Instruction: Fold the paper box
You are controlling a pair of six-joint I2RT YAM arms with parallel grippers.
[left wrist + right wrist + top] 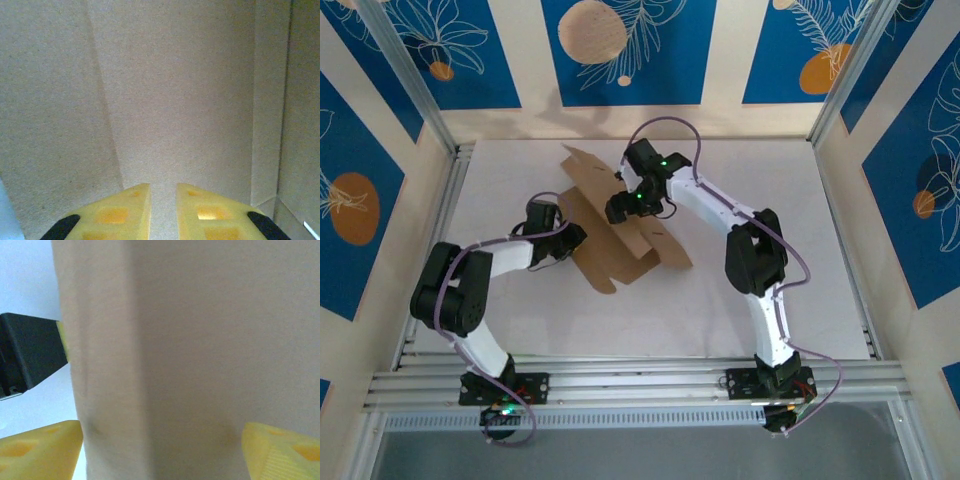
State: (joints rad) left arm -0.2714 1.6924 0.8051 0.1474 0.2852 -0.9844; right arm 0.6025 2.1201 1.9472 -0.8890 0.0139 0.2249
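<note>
The paper box is brown cardboard, partly folded, with one wall raised slantwise mid-table and a flap pointing to the back. My left gripper meets its left side. In the left wrist view the yellow fingers stand almost together, a narrow slit between them with nothing in it, tips close against a creased panel. My right gripper hangs over the box's upper middle. Its fingers are spread wide, one on each side of a cardboard panel; the gripper is open.
The white tabletop has free room right of the box and in front of it. Aluminium rails run along the near edge and the left side. Blue patterned walls enclose the table. The left gripper's black body shows beyond the panel's left edge.
</note>
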